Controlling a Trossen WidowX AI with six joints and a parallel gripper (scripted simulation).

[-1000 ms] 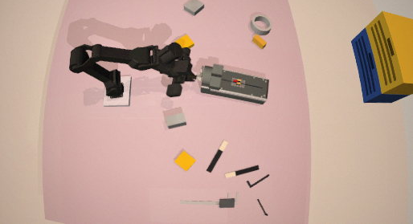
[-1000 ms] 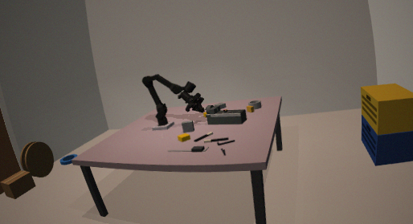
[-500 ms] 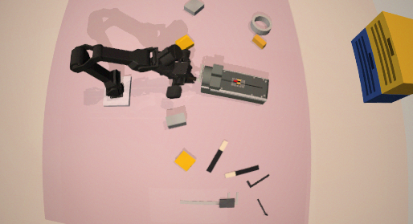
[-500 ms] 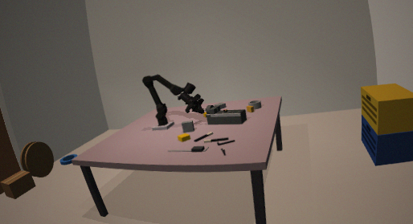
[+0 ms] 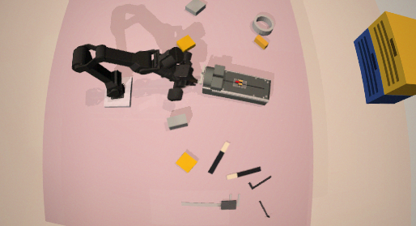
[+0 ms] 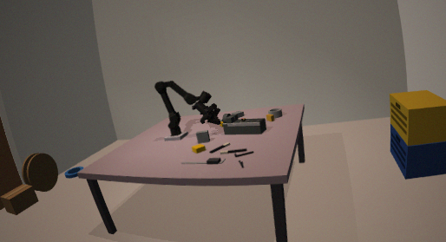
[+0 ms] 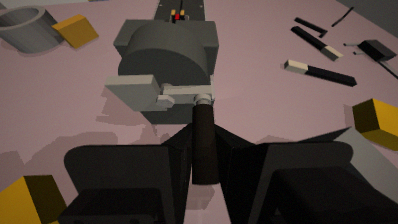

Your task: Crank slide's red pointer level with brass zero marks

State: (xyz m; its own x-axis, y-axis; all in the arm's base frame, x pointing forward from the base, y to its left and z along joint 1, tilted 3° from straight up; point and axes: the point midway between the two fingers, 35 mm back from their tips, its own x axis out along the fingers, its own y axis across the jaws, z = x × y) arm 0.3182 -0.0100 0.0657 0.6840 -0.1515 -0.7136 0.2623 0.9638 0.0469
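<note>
The machine (image 5: 252, 95) (image 6: 245, 128) is a long dark grey box with a rounded housing (image 7: 165, 50) at its crank end. The slide's red pointer (image 5: 237, 82) (image 7: 177, 17) sits between the two brass marks (image 7: 173, 12), seemingly a little to their crank side; the offset is too small to judge exactly. The pale crank arm (image 7: 187, 90) reaches sideways to the dark brown handle (image 7: 204, 150), which points toward the wrist camera. My gripper (image 5: 197, 83) (image 6: 220, 122) (image 7: 201, 127) is shut on the handle, a black finger on each side.
Grey blocks (image 5: 177, 121) (image 5: 196, 6) and yellow blocks (image 5: 186, 43) (image 5: 186, 162) lie around the arm. A grey ring (image 5: 263, 24) and an orange block (image 5: 261, 42) are beyond the machine. Black-and-cream sticks (image 5: 216, 162), hex keys and a caliper (image 5: 228, 204) lie on the front part of the table.
</note>
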